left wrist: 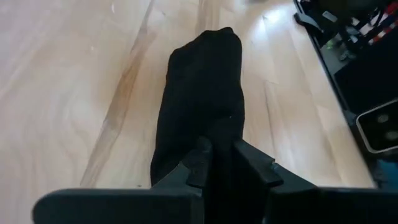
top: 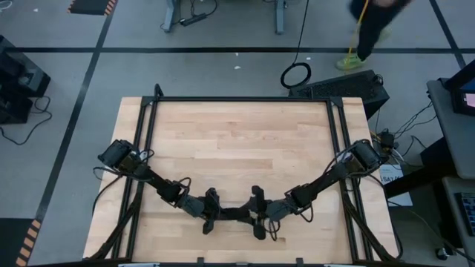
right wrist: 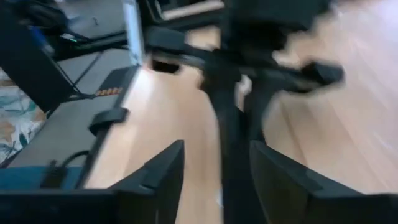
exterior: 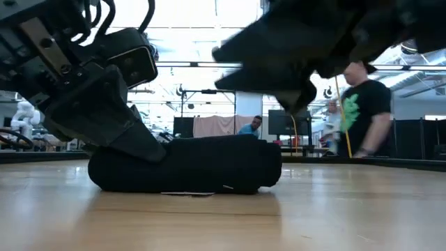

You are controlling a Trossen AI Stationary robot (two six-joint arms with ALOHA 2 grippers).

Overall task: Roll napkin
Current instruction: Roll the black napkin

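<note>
The black napkin (top: 234, 215) lies rolled into a thick tube on the wooden table, near its near edge. It lies on its side in the low view (exterior: 195, 166) and runs away from the fingers in the left wrist view (left wrist: 202, 87). My left gripper (top: 215, 213) is shut on the roll's left end (left wrist: 224, 168). My right gripper (top: 256, 213) is open and hangs above the roll's right end (exterior: 300, 97). Its two fingers are above the roll (right wrist: 227, 143) without touching it. My left gripper pinches the roll's left end (left wrist: 221, 134) between its two fingers, coming at it slanting down from the table's left and lying along the roll. The roll lies flat on the table along its whole length (exterior: 209, 188).
Black frame rails (top: 237, 99) run along the table's far edge and sides. The far half of the tabletop (top: 237, 141) is bare wood. A person (exterior: 362, 104) stands in the room beyond the table.
</note>
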